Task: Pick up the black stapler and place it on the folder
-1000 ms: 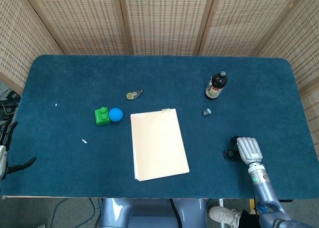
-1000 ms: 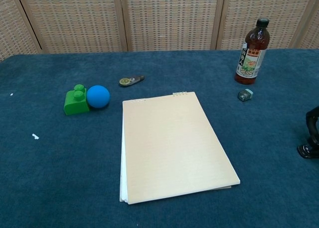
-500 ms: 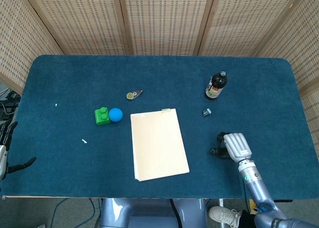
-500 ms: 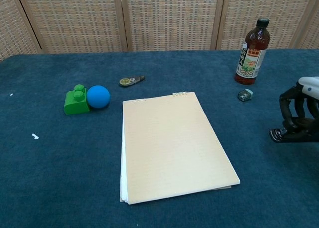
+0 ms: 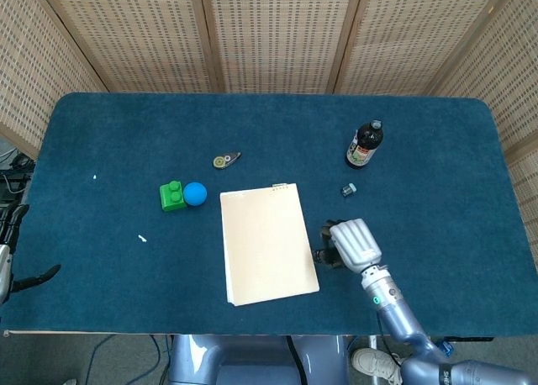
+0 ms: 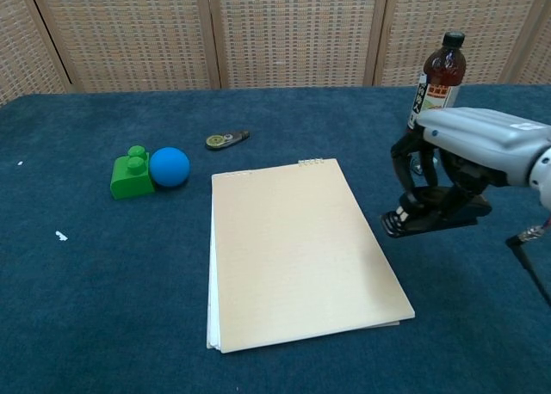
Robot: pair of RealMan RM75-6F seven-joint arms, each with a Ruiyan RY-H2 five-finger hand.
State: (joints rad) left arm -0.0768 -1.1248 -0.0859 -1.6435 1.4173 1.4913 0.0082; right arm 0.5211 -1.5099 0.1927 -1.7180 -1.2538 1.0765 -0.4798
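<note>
My right hand (image 5: 351, 242) (image 6: 465, 166) grips the black stapler (image 6: 424, 216) from above and holds it in the air, just right of the folder's right edge. In the head view only a dark bit of the stapler (image 5: 324, 255) shows under the hand. The cream folder (image 5: 267, 245) (image 6: 297, 248) lies flat in the middle of the blue table, with nothing on it. At the far left edge of the head view, dark fingers of my left hand (image 5: 17, 250) hang off the table, holding nothing.
A brown bottle (image 5: 365, 144) (image 6: 435, 89) stands at the back right, with a small grey-green sharpener (image 5: 349, 188) in front of it. A green block (image 6: 131, 174) and blue ball (image 6: 170, 166) sit left of the folder. A correction-tape dispenser (image 6: 226, 138) lies behind it.
My right hand has carried the stapler leftward from the table's right side to the folder's right edge. The left hand has not moved.
</note>
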